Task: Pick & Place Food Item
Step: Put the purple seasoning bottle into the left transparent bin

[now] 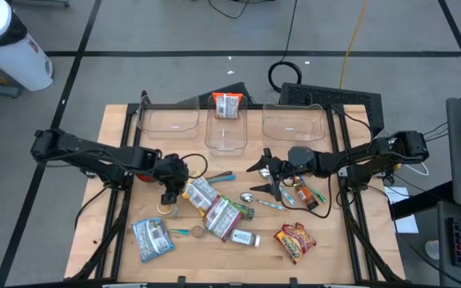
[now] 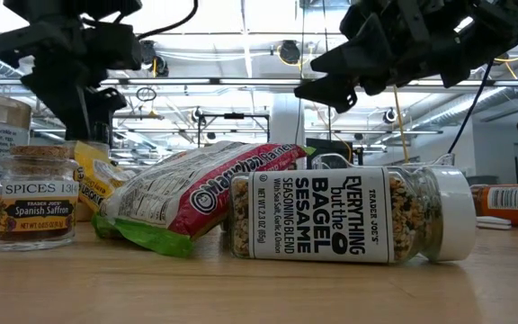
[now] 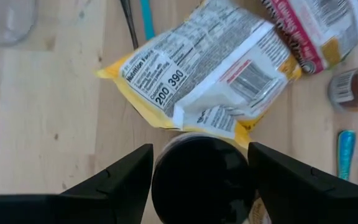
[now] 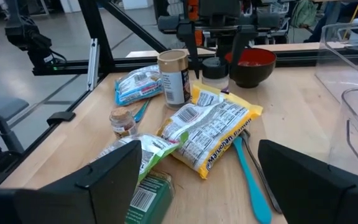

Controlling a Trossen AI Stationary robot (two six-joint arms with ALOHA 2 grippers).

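Reaching down over the table's left-middle, the left gripper [image 1: 169, 194] points straight down, its jaws wide around a black-lidded jar [image 3: 202, 179] just beside the yellow ramen packet [image 3: 207, 68]. The right gripper [image 1: 269, 176] hangs above the table, jaws wide and empty.

L hand [image 1: 169, 194]: fingers apart, low | R hand [image 1: 264, 178]: fingers apart, raised
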